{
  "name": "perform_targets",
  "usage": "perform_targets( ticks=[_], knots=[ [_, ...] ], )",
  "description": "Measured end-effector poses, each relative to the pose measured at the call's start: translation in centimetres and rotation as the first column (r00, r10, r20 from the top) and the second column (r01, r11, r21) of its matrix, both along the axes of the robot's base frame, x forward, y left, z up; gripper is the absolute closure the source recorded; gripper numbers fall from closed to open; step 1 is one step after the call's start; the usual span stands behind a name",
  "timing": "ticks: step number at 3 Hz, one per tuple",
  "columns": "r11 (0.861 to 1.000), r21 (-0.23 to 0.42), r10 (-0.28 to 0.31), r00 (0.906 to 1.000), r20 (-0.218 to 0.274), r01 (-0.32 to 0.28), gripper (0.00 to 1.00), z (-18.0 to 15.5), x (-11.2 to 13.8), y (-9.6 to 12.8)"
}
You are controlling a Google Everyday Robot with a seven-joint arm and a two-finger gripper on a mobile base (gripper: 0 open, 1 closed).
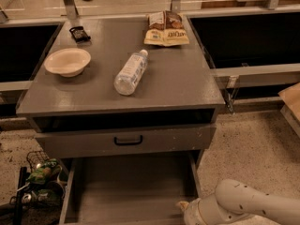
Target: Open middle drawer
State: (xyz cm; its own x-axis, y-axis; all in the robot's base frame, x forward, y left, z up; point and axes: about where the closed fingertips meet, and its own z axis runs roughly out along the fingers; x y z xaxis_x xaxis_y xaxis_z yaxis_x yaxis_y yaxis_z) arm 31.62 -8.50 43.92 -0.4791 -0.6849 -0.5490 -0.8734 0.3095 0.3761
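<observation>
Camera view: the middle drawer (131,186) sits pulled well out below the cabinet body, and you're looking down into its plain grey inside. Its front edge is cut off by the bottom of the frame.

Above it there's another grey drawer front (70,144) with a small black pull (128,140). A dark gap runs between that front and the surface (178,78).

The gripper (183,206) is low at bottom right, at the middle drawer's front right corner, just beside the right side wall. Only a tan tip shows ahead of the white arm (253,205), which comes in from the right edge. Grip state: can't tell from here.

On the surface:
- a pale bowl (68,61) at left, upright
- a clear bottle (130,72) lying on its side near the centre, cap toward the back
- snack bags (166,29) at back right
- a small dark packet (79,33) at back left, behind the bowl

All four sit apart from each other.

On the floor left of the drawer there's a green thing (42,172) among wire clutter.
</observation>
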Motion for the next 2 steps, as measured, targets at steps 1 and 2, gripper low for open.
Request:
perform_targets(
  ticks=[1, 2],
  knots=[
    [1.000, -0.003, 0.006, 0.9999, -0.011, -0.006, 0.00, 0.09, -0.79, -0.26],
    [1.000, 0.003, 0.028, 0.9995, -0.017, -0.028, 0.00, 0.42, -1.63, -0.04]
  ],
)
